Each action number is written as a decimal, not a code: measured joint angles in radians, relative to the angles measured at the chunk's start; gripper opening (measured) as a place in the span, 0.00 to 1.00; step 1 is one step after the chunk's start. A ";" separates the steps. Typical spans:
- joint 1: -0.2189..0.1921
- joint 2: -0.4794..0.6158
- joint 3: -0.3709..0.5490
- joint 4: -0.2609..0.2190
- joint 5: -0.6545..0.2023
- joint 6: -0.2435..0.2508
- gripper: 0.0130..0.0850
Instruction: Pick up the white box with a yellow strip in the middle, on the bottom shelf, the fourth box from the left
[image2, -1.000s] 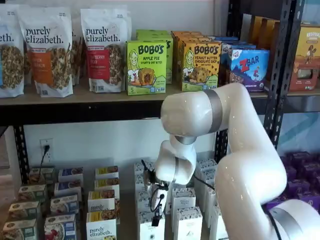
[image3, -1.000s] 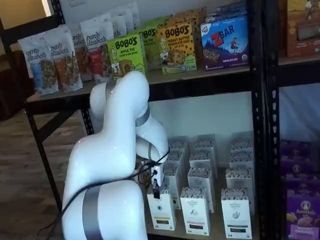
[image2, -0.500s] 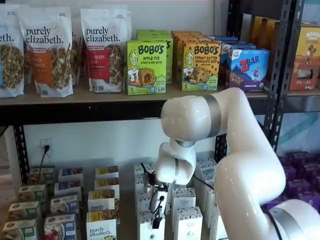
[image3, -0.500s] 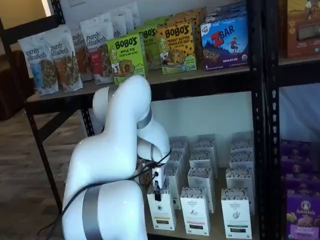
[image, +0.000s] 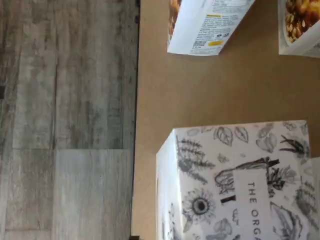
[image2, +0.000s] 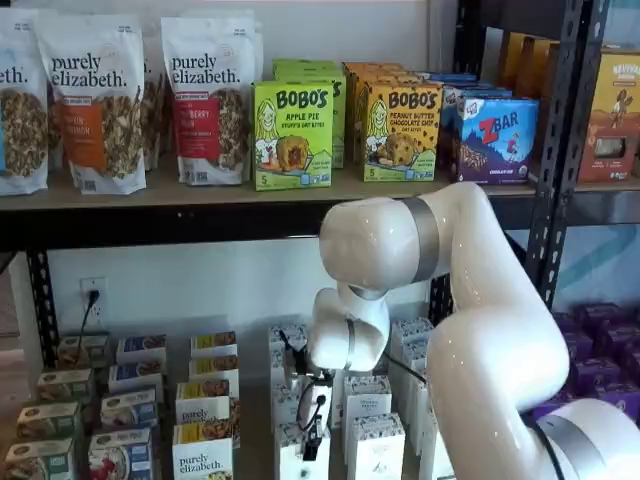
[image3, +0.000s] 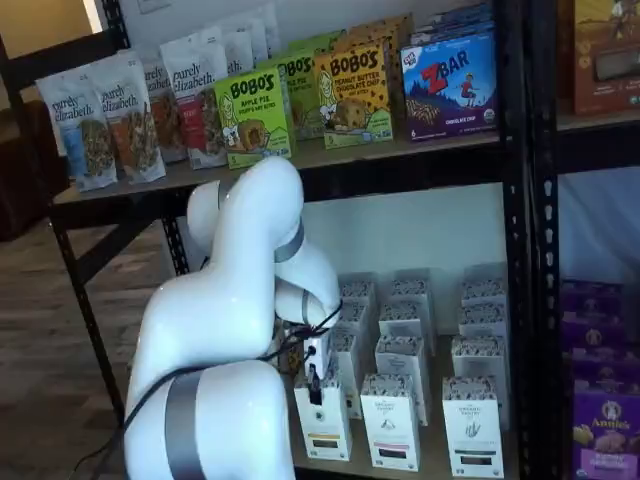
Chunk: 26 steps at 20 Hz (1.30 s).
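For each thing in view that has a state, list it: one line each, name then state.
pincer: at the top of the front white box, fingers dark and side-on; open or shut unclear.
white box: upright at the front edge of the bottom shelf, not lifted.
neighbouring white cartons: upright, in rows.
Bobo's boxes: upright on the upper shelf.
granola bags: standing.

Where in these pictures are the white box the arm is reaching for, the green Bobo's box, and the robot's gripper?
white box (image3: 323, 425): a shelf view, on its front face below the gripper.
green Bobo's box (image2: 292, 135): a shelf view, on its front panel.
gripper (image3: 315, 388): a shelf view, at the black fingers' tips at the box top.
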 joint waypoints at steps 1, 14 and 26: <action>0.001 0.004 -0.004 -0.006 -0.002 0.006 1.00; -0.003 0.039 -0.042 -0.042 0.015 0.036 1.00; -0.005 0.046 -0.046 -0.043 0.014 0.034 0.83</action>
